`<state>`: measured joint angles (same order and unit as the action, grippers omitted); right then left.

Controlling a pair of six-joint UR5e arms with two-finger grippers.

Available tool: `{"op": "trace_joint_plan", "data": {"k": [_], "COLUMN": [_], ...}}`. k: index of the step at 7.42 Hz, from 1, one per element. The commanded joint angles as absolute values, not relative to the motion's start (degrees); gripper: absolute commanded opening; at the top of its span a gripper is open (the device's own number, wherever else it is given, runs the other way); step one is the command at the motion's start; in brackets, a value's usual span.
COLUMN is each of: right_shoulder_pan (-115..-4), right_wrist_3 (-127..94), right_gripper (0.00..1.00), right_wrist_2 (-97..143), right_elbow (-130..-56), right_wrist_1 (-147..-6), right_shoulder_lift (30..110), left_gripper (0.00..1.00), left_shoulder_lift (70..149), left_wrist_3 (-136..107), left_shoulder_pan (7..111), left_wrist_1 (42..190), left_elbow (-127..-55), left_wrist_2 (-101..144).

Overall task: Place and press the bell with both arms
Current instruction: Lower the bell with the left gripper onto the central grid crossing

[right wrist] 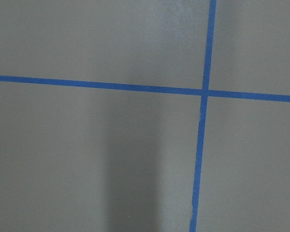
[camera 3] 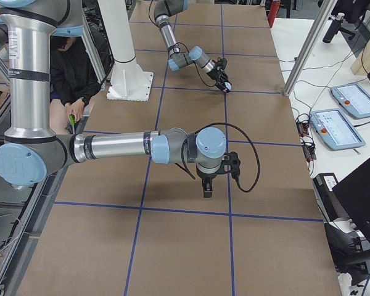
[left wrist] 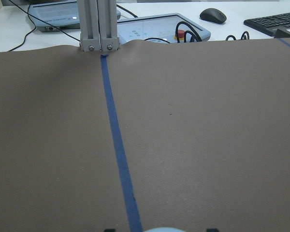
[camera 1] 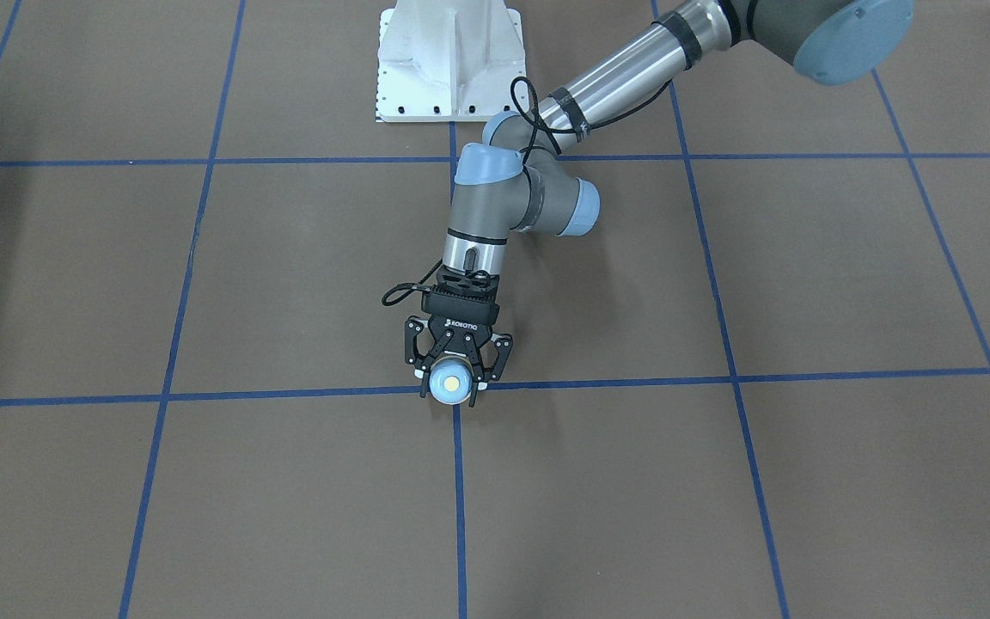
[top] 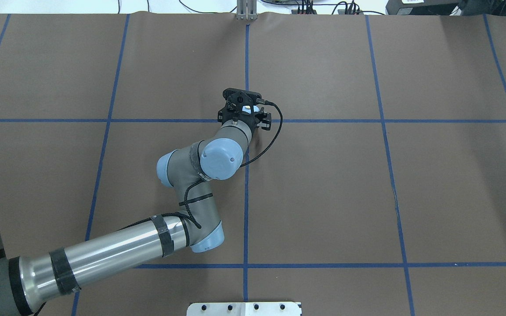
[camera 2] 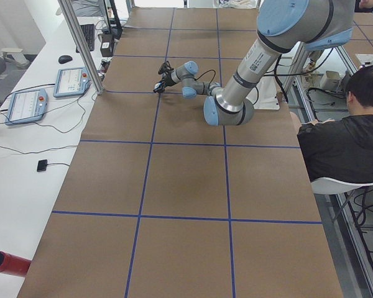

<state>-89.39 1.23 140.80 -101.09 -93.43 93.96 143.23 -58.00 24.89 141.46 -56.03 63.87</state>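
We see the left arm (camera 1: 615, 77) reaching out from the robot toward the middle of the brown table (camera 1: 847, 284). Its left gripper (camera 1: 453, 386) slants forward and down, jaws clenched on the bell (camera 1: 452, 381) from either side. The bell's light-blue dome and cream button face up. It sits right over a crossing of the blue tape lines (camera 1: 718, 378), far from the white pedestal (camera 1: 448, 60) and roughly straight out from it. We cannot tell whether its base touches the table or hangs just above it.

From over the robot's shoulders the wrist hides nearly all of the bell (only a sliver of light blue peeks through the black gripper body). In the left wrist view the dome's top just shows at the bottom edge. Beyond it a tape line runs away to a metal post (left wrist: 99, 24) at the table's far edge. Past the post lie teach pendants (left wrist: 164, 31), a mouse (left wrist: 213, 15) and a keyboard (left wrist: 275, 21).

The right arm (camera 3: 111, 148) stretches low over the right part of the table, well apart from the bell. The right gripper (camera 3: 207, 190) points down above the surface. We cannot tell how its jaws stand, as its own camera shows only the table and a tape crossing. A person (camera 2: 339, 136) in black sits on the robot's side of the table.
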Motion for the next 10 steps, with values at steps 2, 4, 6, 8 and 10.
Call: {"op": "trace_joint_plan", "data": {"k": [2,4,6,8,10], "right_shoulder_pan": [-89.4,-89.4,-89.4,-89.4,-87.5], "right_wrist_3": [1.2,1.2,1.2,1.2,1.1], "right_gripper": [1.0,1.0,1.0,1.0,1.0], "right_wrist_2": [140.8,140.8,140.8,140.6,139.4], "right_elbow": [-101.1,-101.1,-101.1,-101.3,-101.3], "right_wrist_1": [-93.4,-93.5,-93.5,-93.9,-94.0], "right_shoulder_lift": [94.0,93.9,93.9,93.5,93.1], "left_gripper": [0.0,0.99,1.0,1.0,1.0], "left_shoulder_lift": [143.2,143.2,143.2,143.4,143.4], "left_wrist_3": [-58.0,-58.1,-58.1,-57.9,-57.3], "left_shoulder_pan": [24.6,24.7,24.7,25.5,30.7], "left_wrist_1": [141.5,141.3,141.3,141.2,134.6], "left_elbow": [-56.0,-56.0,-56.4,-58.5,-63.0], "left_wrist_2": [62.7,62.7,62.8,63.5,73.9]}}
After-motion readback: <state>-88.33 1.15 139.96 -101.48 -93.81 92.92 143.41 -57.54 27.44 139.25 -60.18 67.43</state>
